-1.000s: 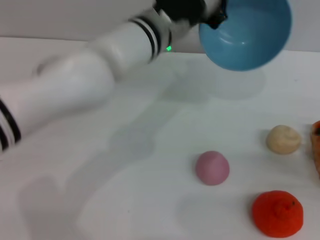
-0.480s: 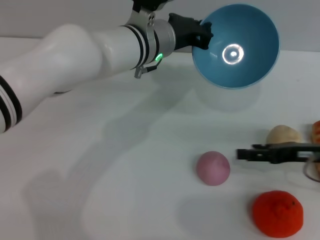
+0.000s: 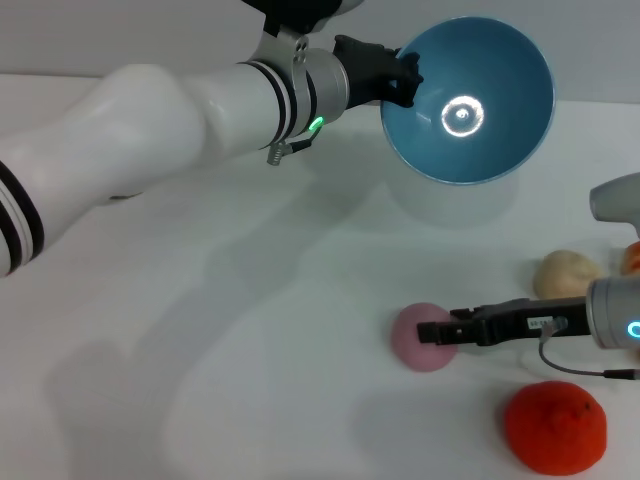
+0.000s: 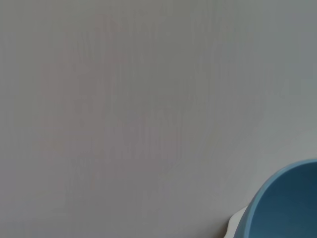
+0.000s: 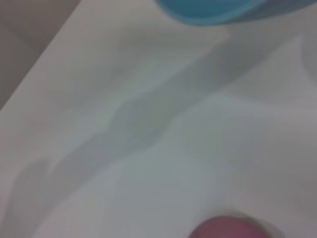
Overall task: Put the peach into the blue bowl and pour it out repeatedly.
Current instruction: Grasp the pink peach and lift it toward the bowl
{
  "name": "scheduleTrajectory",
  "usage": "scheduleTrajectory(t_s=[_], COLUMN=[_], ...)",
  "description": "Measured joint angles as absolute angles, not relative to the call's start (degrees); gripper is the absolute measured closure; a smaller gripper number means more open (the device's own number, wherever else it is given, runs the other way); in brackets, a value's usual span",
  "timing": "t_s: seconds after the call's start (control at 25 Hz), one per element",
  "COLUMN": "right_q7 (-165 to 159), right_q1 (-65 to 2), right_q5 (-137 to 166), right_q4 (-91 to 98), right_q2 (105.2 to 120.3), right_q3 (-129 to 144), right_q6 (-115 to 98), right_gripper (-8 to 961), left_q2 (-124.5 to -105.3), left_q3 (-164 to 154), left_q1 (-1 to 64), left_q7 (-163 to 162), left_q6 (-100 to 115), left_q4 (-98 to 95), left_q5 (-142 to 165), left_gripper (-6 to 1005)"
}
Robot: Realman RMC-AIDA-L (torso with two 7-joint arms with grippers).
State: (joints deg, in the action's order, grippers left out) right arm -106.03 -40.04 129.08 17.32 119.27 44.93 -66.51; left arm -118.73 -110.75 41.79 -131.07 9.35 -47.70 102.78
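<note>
Above the table, tilted empty blue bowl (image 3: 468, 100) in left gripper (image 3: 400, 78), peach (image 3: 420, 337) below

The head camera looks down and forward over the white tabletop (image 3: 200, 380), both arms in sight. The left wrist camera faces the bare grey wall with the blue bowl (image 4: 287, 208) at its edge. The right wrist camera skims close, sharing that bowl and the peach (image 5: 228, 229).

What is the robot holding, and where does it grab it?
The left tool holds the blue bowl by its rim. The right tool touches the peach; it is open, not gripping.
</note>
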Motion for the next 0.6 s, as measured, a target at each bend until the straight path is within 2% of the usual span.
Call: scheduleTrajectory(t_s=[0.32,0.6], right_q7=[-103.9,-103.8], right_q1=[-40.5,-40.3], right_q5=[127.3,127.3], right_q4=[16.3,16.5], right_q2=[119.36,119.23], right_q3=[46.1,46.2], right_q6=[-66.1,-66.2], right_gripper=[172,452], left_q2=[-118.65,-118.65], left_q3=[-111.8,-111.8], left_q1=[41.8,41.8], left_q7=[-131.1,-131.1], left_q6=[8.4,8.4], left_q4=[-47.6,-47.1], left_q5=[102.7,102.6], left_gripper=[1000,999])
